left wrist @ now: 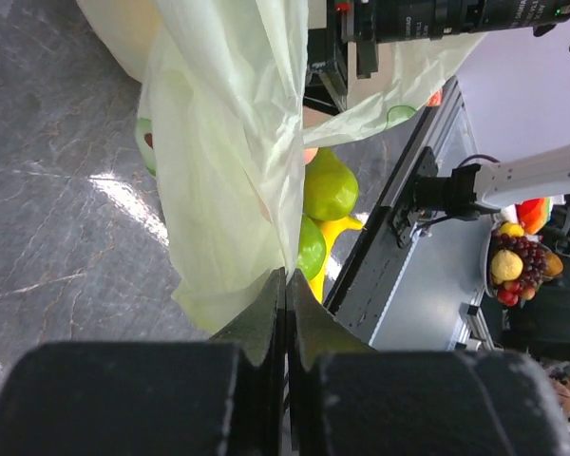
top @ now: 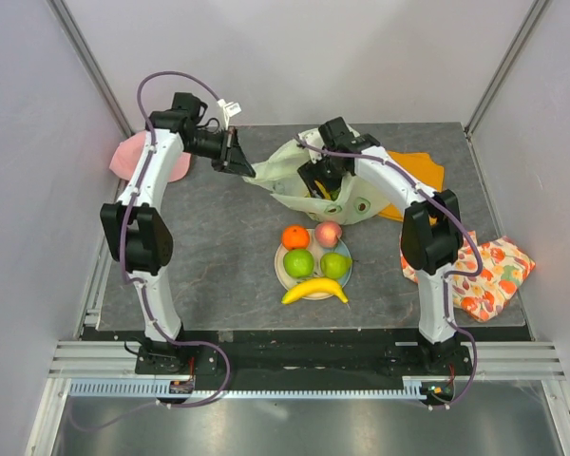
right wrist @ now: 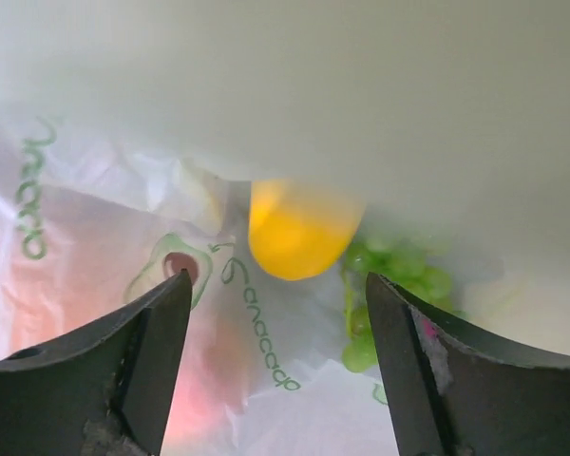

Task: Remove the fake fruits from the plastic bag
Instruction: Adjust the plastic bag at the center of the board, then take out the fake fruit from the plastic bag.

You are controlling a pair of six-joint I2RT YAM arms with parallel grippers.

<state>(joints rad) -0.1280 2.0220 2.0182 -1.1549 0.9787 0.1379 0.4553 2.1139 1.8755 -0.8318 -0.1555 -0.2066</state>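
Note:
The pale yellow-green plastic bag (top: 294, 161) lies behind the plate (top: 279, 270). My left gripper (top: 249, 169) is shut on the plastic bag's left edge and holds the film (left wrist: 228, 142) pulled up; its fingertips (left wrist: 287, 285) pinch the film. My right gripper (top: 321, 190) is inside the bag's mouth, open (right wrist: 277, 290) and holding nothing. Just ahead of it lie a yellow mango (right wrist: 299, 233) and a bunch of green grapes (right wrist: 389, 285). On the plate sit an orange (top: 294, 237), a peach (top: 328, 233), a green apple (top: 298, 262), a pear (top: 334, 265) and a banana (top: 314, 290).
An orange cloth (top: 423, 171) lies behind the bag on the right. A pink cap (top: 138, 157) sits at the back left, beside my left arm. A patterned cloth (top: 489, 275) lies at the right edge of the mat. Walls close in three sides.

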